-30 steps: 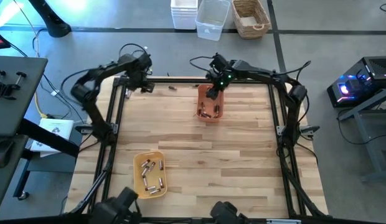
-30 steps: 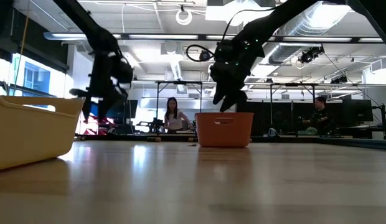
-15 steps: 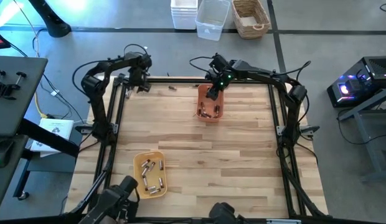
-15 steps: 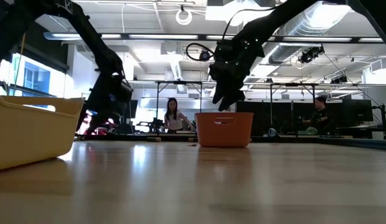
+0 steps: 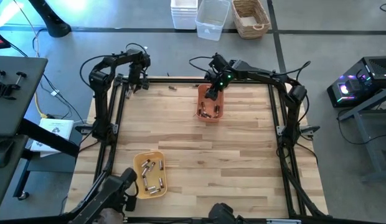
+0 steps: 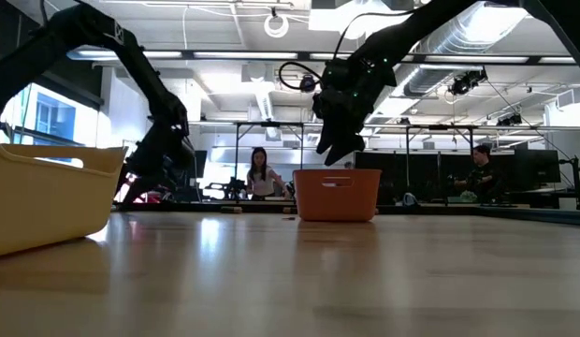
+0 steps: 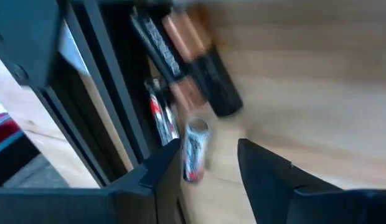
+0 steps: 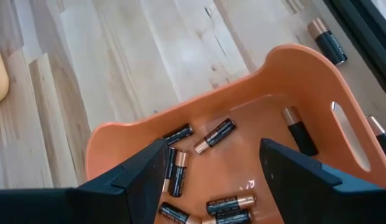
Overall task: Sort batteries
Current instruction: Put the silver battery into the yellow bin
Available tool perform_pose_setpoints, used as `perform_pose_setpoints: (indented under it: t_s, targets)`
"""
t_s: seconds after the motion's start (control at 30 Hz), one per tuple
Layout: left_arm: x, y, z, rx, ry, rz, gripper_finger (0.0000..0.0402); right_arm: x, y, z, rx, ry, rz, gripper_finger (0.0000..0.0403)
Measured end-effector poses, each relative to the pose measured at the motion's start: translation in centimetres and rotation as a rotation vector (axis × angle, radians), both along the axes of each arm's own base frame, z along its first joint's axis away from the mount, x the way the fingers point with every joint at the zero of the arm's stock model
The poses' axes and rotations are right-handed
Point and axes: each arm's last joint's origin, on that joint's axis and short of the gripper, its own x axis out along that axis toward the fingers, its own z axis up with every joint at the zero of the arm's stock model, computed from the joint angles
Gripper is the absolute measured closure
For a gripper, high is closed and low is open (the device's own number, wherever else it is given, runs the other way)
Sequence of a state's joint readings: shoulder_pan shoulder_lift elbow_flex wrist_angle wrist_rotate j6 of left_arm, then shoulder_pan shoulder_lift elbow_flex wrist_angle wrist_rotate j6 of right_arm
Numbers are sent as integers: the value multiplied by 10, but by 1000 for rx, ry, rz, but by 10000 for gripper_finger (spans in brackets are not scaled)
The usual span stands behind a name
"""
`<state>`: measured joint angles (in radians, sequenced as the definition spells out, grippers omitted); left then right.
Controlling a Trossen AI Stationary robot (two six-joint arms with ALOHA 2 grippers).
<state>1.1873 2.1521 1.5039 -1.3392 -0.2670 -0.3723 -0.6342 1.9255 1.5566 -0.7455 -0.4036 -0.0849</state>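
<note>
My left gripper [image 7: 208,163] is open, low at the table's far-left corner [image 5: 136,84]. Just ahead of its fingers a silvery battery [image 7: 194,149], a copper-topped black battery [image 7: 204,70] and a thin red-marked one [image 7: 159,116] lie along the black frame rail. My right gripper [image 8: 211,158] hangs open above the orange tray [image 5: 210,103], which holds several black-and-copper batteries [image 8: 215,134]. The yellow tray [image 5: 149,175] with several silvery batteries sits near the table's near-left part. One loose battery [image 5: 172,88] lies by the far edge.
Black frame rails [image 5: 112,118] run along the table's sides. Another battery [image 8: 327,40] lies on the wood beyond the orange tray. White bins [image 5: 209,18] and a wicker basket [image 5: 250,17] stand past the far edge. People [image 6: 262,174] are in the room behind.
My left gripper has come down toward the table at the far-left corner, and its elbow has moved toward the far-right. The right gripper has stayed over the orange tray.
</note>
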Motion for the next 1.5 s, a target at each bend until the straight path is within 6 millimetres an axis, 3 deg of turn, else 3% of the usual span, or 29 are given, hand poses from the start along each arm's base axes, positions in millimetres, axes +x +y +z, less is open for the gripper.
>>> perform_pose_setpoints:
  t_s: [0.13, 0.5, 0.87, 1.5]
  targets:
    - [-2, 5, -3, 23, 4, 10, 261, -2, 1, -1, 26, 23, -14, 153]
    - [-26, 15, -7, -9, -192, 137, 261, -5, 3, -3, 57, 56, -27, 153]
    - [-15, 9, -8, -117, -296, -84, 261, -3, 2, -2, 61, 37, -56, 153]
    - [14, -11, -8, -211, -121, -294, 261, -2, 2, -1, 101, 38, -124, 153]
